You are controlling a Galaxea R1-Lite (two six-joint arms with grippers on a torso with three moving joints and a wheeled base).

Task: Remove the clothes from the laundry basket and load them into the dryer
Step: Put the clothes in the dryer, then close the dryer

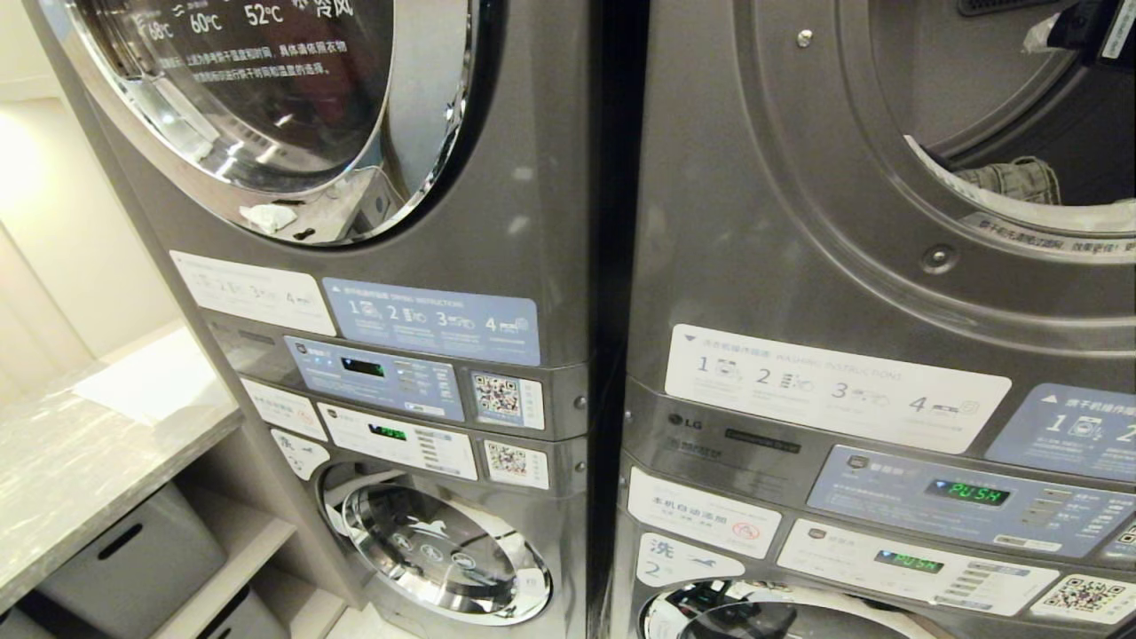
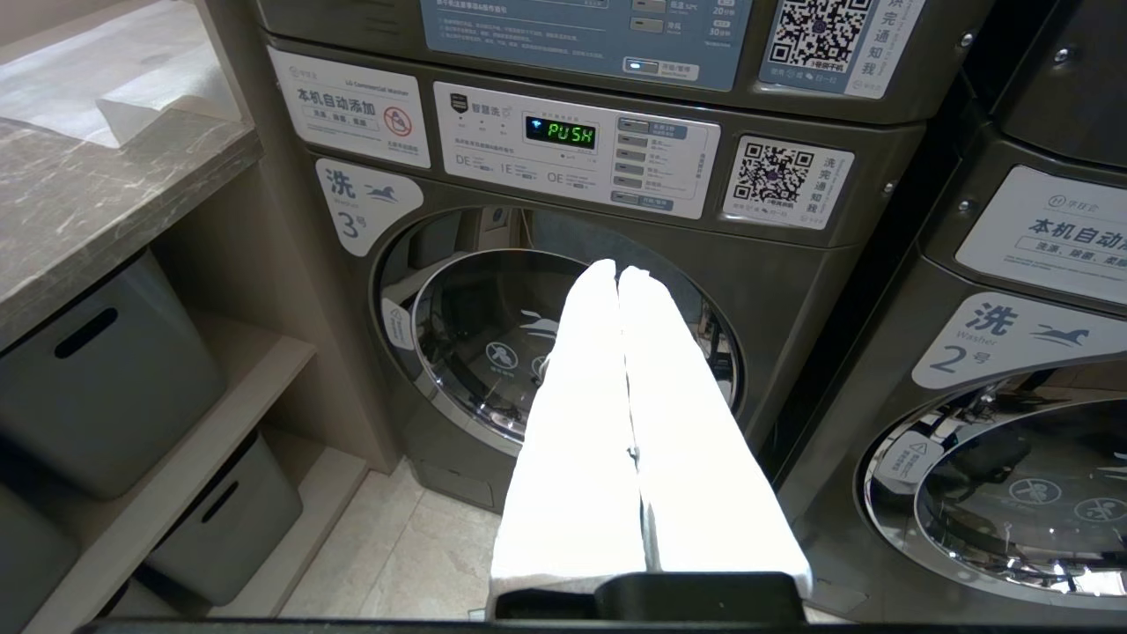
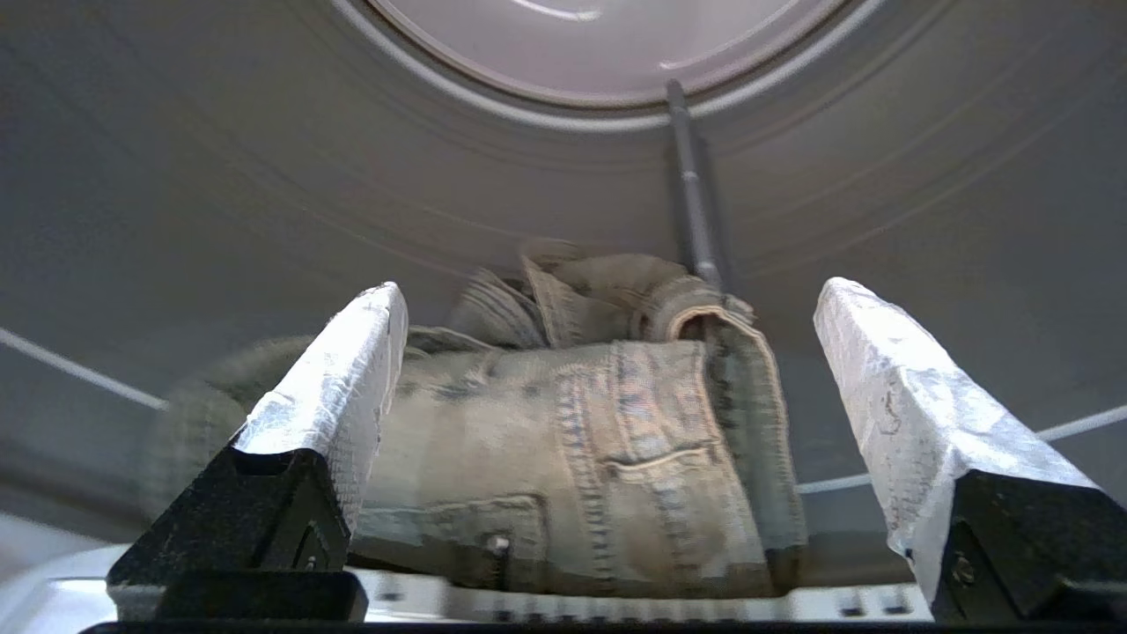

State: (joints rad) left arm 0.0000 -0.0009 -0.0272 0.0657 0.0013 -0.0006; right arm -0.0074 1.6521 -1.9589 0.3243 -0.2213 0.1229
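Note:
A faded denim garment [image 3: 581, 458] lies on the floor of the dryer drum [image 3: 264, 176], just inside the door rim. My right gripper [image 3: 612, 295] is inside the drum mouth, open wide. Its two white-wrapped fingers stand either side of the denim without touching it. In the head view the same denim [image 1: 1016, 180] shows through the open dryer [image 1: 887, 222] at the upper right, with a dark part of my right arm [image 1: 1087, 22] above it. My left gripper [image 2: 618, 269] is shut with nothing in it, held low before a washer door. The laundry basket is out of view.
Two stacks of grey machines stand side by side, with control panels [image 1: 967, 497] between the upper and lower units. The left upper door [image 1: 266, 106] is closed. A stone counter [image 1: 80, 461] with grey bins [image 2: 97, 379] under it is on the left.

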